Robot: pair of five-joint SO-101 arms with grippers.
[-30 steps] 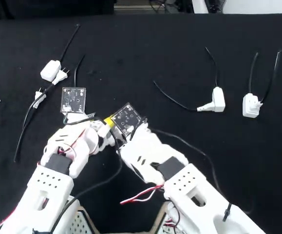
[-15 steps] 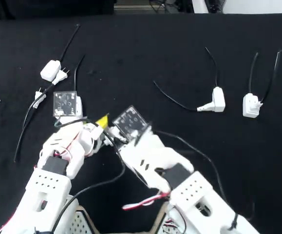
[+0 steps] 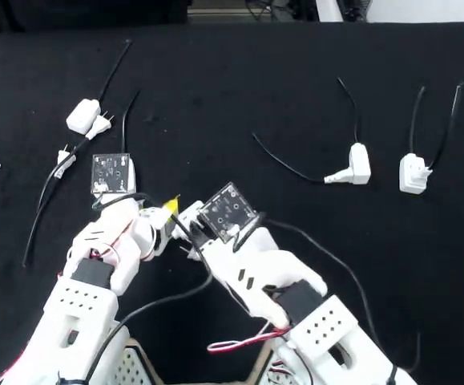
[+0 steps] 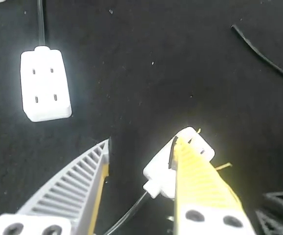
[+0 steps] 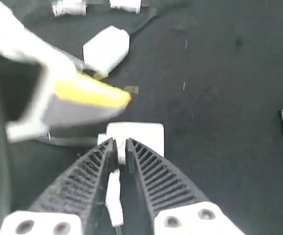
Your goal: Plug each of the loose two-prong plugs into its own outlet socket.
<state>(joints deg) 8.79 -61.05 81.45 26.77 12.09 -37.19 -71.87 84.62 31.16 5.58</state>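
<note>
Left wrist view: left gripper (image 4: 141, 142) fingers spread, an outlet touching the yellow one, another (image 4: 46, 83) well apart on the desk (image 4: 131, 58). Right gripper (image 5: 120, 143) fingers nearly together, pinching nothing. I'd close left squarely on the near outlet's body

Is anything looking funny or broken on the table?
Yes, one small thing. Thin yellow strands stick out from the yellow finger of the left claw, beside the white corded piece it touches. It looks as if the finger's yellow covering is fraying. Nothing looks spilled.
</note>
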